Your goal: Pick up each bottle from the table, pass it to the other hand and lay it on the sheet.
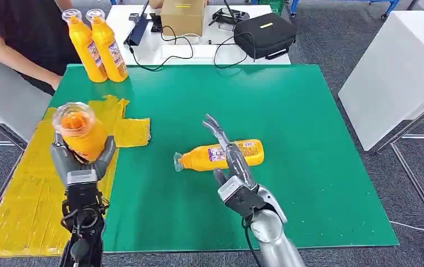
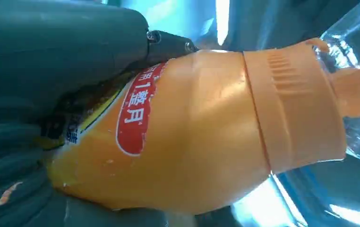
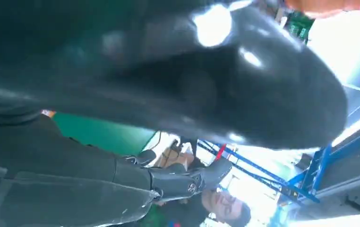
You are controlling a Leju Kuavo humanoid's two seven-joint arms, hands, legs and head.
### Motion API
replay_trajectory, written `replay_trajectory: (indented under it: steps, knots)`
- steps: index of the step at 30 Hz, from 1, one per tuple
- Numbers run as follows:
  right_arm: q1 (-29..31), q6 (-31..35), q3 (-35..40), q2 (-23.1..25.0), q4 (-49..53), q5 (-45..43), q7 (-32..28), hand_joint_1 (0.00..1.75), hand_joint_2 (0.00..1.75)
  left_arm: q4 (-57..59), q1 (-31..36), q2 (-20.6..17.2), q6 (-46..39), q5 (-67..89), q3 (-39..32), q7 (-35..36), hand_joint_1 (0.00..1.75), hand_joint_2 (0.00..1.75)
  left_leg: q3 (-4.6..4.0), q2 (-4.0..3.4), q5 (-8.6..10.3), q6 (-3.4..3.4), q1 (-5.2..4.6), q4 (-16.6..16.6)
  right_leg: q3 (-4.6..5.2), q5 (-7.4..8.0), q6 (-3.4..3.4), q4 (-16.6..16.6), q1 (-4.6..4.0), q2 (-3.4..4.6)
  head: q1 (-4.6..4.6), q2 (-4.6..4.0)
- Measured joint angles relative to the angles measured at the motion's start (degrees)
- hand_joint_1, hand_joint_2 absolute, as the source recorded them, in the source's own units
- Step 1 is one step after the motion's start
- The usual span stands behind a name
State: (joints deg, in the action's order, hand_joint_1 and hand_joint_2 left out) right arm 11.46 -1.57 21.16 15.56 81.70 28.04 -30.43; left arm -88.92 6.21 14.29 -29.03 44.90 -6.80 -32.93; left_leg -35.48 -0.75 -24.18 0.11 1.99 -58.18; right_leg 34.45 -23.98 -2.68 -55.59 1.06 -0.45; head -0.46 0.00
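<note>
A bottle (image 1: 221, 155) lies on the green mat (image 1: 310, 139), long axis across the table, cap toward the yellow sheet (image 1: 26, 194). The right hand (image 1: 233, 167) is spread over it; contact probably not made. A second bottle (image 1: 80, 130) is gripped by the left hand (image 1: 82, 161) above the sheet.

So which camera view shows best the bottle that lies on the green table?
The head view: the lying bottle shows whole on the green table, cap to the left, with the right hand over it. The right wrist view gives just an orange sliver, probably that bottle. The left wrist view shows another, held bottle.
</note>
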Motion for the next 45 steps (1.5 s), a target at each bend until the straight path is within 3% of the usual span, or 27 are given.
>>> replay_trajectory:
  steps: [2,5,10,14,17,23,24,25,26,27,32,40,45]
  knots:
    - [2.3,0.1,-0.7,0.0,-1.7,0.1,-0.6,0.00,0.00,2.7,1.7,0.0,-8.3,20.5,0.1,9.2,1.75,1.75,0.00,0.00,0.05,0.03,-0.02,0.0,-0.03,0.01,0.00,0.0,0.03,-0.01,-0.02,0.00]
    - [5.0,0.7,-1.8,0.1,-4.7,0.4,-2.3,0.00,0.00,9.0,4.4,-1.4,-9.0,43.9,-0.1,21.5,1.75,1.75,0.04,0.04,0.14,0.01,-0.01,0.0,-0.09,0.11,0.01,0.0,0.03,-0.05,0.00,0.00]
    - [6.0,1.2,-3.0,0.1,-7.1,0.5,-2.9,0.00,0.00,15.1,6.2,-3.9,-9.1,45.2,-0.2,26.7,1.75,1.75,0.01,0.01,0.19,-0.05,-0.01,0.0,0.05,0.17,0.12,-0.1,0.01,0.01,0.02,0.00]
    - [6.6,1.5,-4.2,-0.1,-8.9,0.4,-4.6,0.00,0.00,25.5,9.4,-10.2,-9.1,45.0,8.1,48.6,1.75,1.75,-0.02,-0.04,0.19,-0.06,-0.01,0.0,0.13,0.17,0.12,-0.1,0.00,0.06,-0.04,0.00]
    - [6.8,3.9,-4.4,-0.6,-10.2,-1.4,-4.7,0.00,0.00,33.1,11.5,-13.8,-9.0,44.1,14.9,53.0,1.75,1.75,-0.13,0.00,0.25,-0.04,-0.01,0.0,0.18,0.17,0.13,-0.2,0.02,0.03,-0.02,0.00]
    - [7.0,4.5,-4.3,-1.6,-12.3,0.7,-4.6,0.00,0.00,45.5,13.8,-17.1,-9.1,44.9,18.0,50.4,1.75,1.75,-0.13,-0.07,0.25,-0.05,-0.07,0.0,0.26,0.18,0.12,-0.2,0.07,0.13,0.00,0.00]
    - [7.1,4.2,-4.3,-1.6,-12.7,1.0,-4.7,0.00,0.00,47.7,14.4,-17.3,-9.1,45.1,18.1,50.2,1.54,1.75,-0.13,-0.05,0.25,-0.05,-0.07,0.0,0.26,0.18,0.12,-0.2,0.08,0.11,-0.02,0.00]
    - [7.2,4.1,-4.3,-1.6,-13.2,1.3,-4.7,0.00,0.00,49.9,15.1,-17.6,-9.1,45.2,18.3,49.8,0.00,0.00,-0.13,-0.03,0.25,-0.05,-0.07,0.0,0.26,0.18,0.12,-0.2,0.07,0.09,-0.02,0.00]
    - [7.4,4.1,-4.4,-1.6,-13.5,1.5,-4.7,0.00,0.00,51.4,15.9,-17.7,-9.2,45.2,18.4,49.8,0.00,0.00,-0.13,-0.01,0.25,-0.05,-0.07,0.0,0.24,0.17,0.12,-0.2,0.07,0.07,-0.04,0.00]
    - [7.8,3.9,-4.4,-1.6,-14.0,1.7,-4.7,0.00,1.75,53.5,17.0,-17.8,-9.2,45.2,18.6,49.9,0.00,0.00,-0.13,0.04,0.26,-0.06,-0.07,0.0,0.21,0.16,0.13,-0.2,0.08,0.00,-0.02,0.00]
    - [8.7,3.5,-4.6,-1.6,-16.0,4.6,-3.8,0.00,1.75,62.1,21.8,-18.1,-8.7,44.1,18.3,50.7,0.00,0.00,0.16,0.22,0.27,-0.08,-0.07,0.1,-0.15,0.11,0.15,-0.2,0.08,-0.12,0.00,0.00]
    - [13.2,10.6,-4.6,-2.1,-25.5,15.7,3.4,0.00,1.75,67.1,23.4,-18.8,-9.1,44.7,15.1,49.4,0.00,0.00,0.43,0.22,0.45,-0.20,-0.07,0.1,-0.36,0.22,0.19,-0.3,0.10,-0.10,-0.02,0.00]
    - [18.3,14.6,-4.7,-3.0,-35.1,22.7,7.2,0.00,1.75,65.9,23.1,-18.7,-9.2,43.8,11.9,42.2,0.00,0.00,0.40,0.27,0.52,-0.17,-0.08,0.1,-0.35,0.24,0.21,-0.3,0.11,-0.22,-0.02,0.00]
